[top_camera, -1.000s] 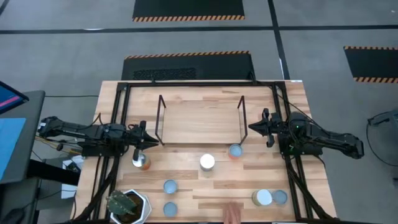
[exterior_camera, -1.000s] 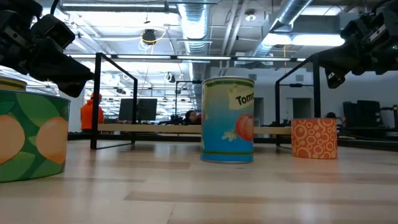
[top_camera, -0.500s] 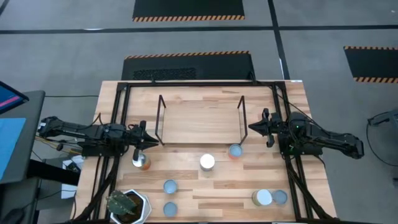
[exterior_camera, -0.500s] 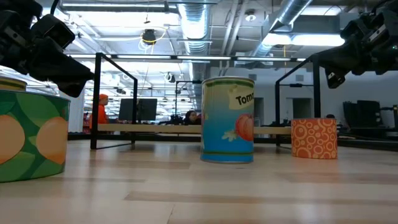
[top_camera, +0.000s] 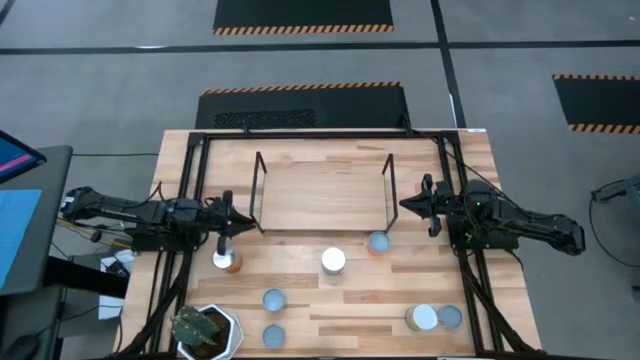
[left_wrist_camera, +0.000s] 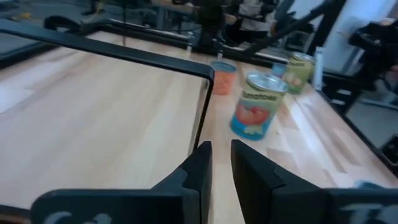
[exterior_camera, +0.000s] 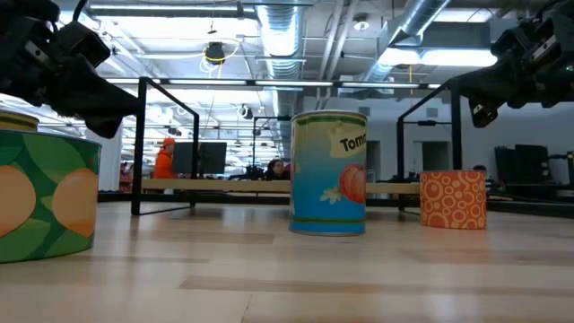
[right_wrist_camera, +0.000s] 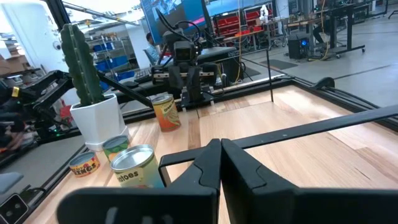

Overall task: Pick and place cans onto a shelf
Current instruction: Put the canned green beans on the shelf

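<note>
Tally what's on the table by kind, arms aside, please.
Cans: 7
Shelf: 1
Potted plant: 1
Total: 9

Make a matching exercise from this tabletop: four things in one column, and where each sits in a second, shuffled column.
Things
1. shelf
2. cactus pot
3. white-topped can
4. left gripper

Places
A. near-left corner of the table
B. just in front of the shelf, about mid-table
C. middle of the table's far half
D. at the shelf's left end frame, above the table

Pairs: 1-C, 2-A, 3-B, 4-D
</note>
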